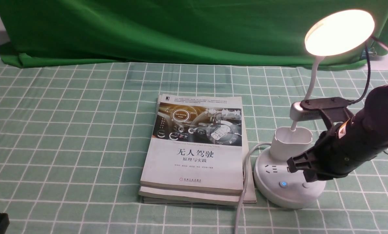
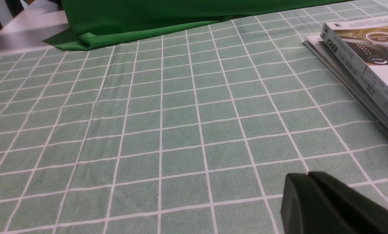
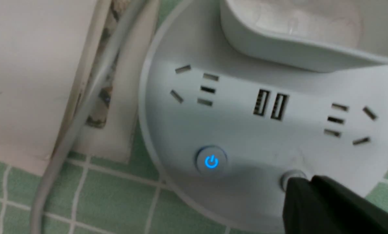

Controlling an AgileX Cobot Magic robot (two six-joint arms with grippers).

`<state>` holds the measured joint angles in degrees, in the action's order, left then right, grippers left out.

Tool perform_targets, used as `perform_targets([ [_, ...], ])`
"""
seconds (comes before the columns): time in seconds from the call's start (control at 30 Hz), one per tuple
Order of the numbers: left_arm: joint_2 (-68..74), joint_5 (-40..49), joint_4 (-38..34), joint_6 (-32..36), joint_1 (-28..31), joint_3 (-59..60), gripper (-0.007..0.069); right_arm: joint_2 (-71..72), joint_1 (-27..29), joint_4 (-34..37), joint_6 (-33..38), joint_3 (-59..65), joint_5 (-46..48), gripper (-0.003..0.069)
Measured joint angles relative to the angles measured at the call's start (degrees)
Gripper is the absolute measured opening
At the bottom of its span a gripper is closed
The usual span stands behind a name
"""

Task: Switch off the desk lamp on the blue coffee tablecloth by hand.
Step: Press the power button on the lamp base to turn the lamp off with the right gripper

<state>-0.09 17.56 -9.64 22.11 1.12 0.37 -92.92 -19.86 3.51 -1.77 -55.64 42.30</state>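
The white desk lamp stands on the checked tablecloth (image 1: 67, 130) at the right, its disc head (image 1: 339, 32) glowing. Its round base (image 1: 272, 195) carries a blue-lit power button (image 1: 283, 184) and a small plain round button (image 1: 306, 185). My right gripper (image 1: 306, 177) is shut and empty, its tip right at the plain button. In the right wrist view the tip (image 3: 306, 183) covers part of that button (image 3: 289, 177), beside the blue button (image 3: 211, 161); I cannot tell whether it touches. My left gripper (image 2: 308, 175) is shut and empty, well above the cloth at the near left.
A stack of books (image 1: 197, 146) lies left of the lamp base, with the lamp's grey cable (image 1: 244, 182) running over its right edge. The cup holder (image 1: 291, 141) rises behind the sockets. A dark green backdrop (image 1: 167, 29) hangs at the back.
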Motion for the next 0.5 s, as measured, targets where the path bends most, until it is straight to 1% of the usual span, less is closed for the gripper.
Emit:
perform_targets([
  [0.17, 0.0, 0.0, 0.0, 0.0, 0.0, 0.0, 0.0, -3.9, 0.0, 0.0, 0.0, -0.2, -0.6, 0.0036],
  [0.5, 0.0, 0.0, 0.0, 0.0, 0.0, 0.0, 0.0, -2.8, 0.0, 0.2, 0.2, -0.6, -0.2, 0.0036],
])
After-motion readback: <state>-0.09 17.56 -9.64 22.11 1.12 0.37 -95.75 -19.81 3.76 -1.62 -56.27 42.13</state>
